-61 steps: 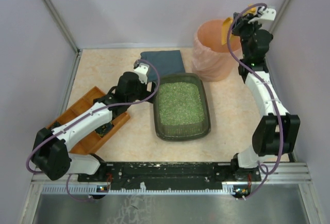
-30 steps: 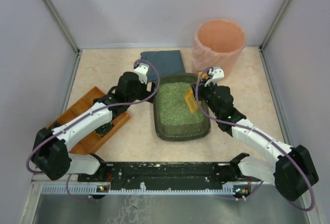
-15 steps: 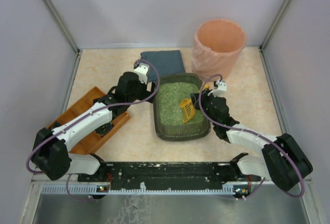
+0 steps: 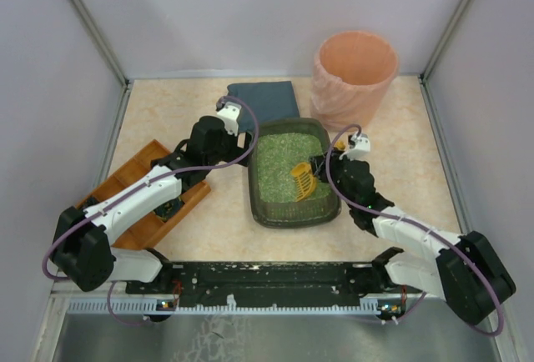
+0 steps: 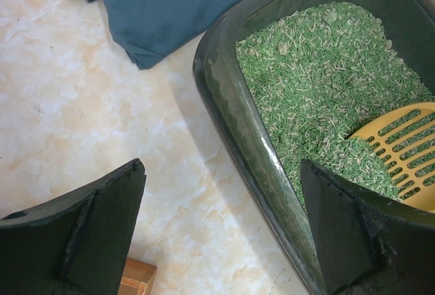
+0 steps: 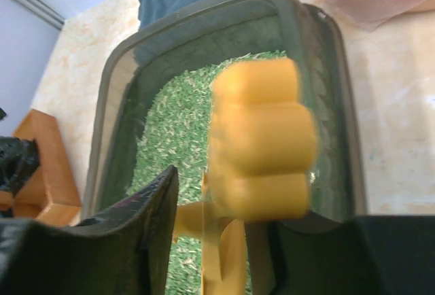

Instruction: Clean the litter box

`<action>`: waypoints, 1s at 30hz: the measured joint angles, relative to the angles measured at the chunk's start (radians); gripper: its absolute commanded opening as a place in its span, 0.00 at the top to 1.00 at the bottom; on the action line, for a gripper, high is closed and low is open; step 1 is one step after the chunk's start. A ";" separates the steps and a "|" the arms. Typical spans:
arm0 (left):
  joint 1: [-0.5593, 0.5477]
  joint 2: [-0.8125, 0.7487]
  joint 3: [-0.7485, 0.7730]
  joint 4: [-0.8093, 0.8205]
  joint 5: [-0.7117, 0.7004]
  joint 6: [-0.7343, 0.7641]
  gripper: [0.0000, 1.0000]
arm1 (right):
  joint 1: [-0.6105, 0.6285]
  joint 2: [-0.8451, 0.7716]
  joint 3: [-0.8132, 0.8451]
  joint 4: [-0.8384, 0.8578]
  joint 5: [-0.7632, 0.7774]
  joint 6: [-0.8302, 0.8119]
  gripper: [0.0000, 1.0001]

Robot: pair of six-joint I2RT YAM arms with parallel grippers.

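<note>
The dark green litter box (image 4: pixel 294 218) holds green litter in the middle of the table. A yellow slotted scoop (image 4: pixel 302 178) stands in the litter at its right side, head down. My right gripper (image 4: pixel 322 164) is at the box's right rim around the scoop's handle (image 6: pixel 262 139), jaws parted, with a gap between the left finger (image 6: pixel 146 213) and the handle. My left gripper (image 4: pixel 242 135) hangs wide open over the box's left rim (image 5: pixel 231 105), one finger outside and one over the litter, holding nothing. The scoop's head (image 5: pixel 408 152) shows in the left wrist view.
A tall peach bin (image 4: pixel 355 78) with a liner stands at the back right. A folded blue cloth (image 4: pixel 263 99) lies behind the box. An orange wooden tray (image 4: pixel 142 203) sits at the left under my left arm. Walls close in both sides.
My right arm swung from the bin back down to the litter box, set the scoop's head in the litter, and its jaws have parted. The left arm has not moved.
</note>
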 measured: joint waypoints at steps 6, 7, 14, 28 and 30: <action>0.000 0.000 0.000 0.000 -0.008 -0.004 0.00 | 0.000 -0.124 0.006 -0.140 0.061 -0.065 0.36; 0.000 0.000 0.000 0.000 -0.009 -0.005 0.00 | -0.003 -0.139 0.010 -0.161 0.071 -0.071 0.31; 0.000 -0.005 0.000 0.000 -0.032 -0.014 0.00 | -0.012 -0.248 0.119 -0.426 0.158 -0.132 0.22; 0.000 -0.185 -0.019 -0.039 -0.064 -0.077 0.00 | -0.024 -0.425 0.367 -1.004 0.117 -0.137 0.19; 0.000 -0.251 -0.034 -0.068 -0.079 -0.097 0.00 | -0.024 -0.477 0.367 -1.019 0.107 -0.138 0.19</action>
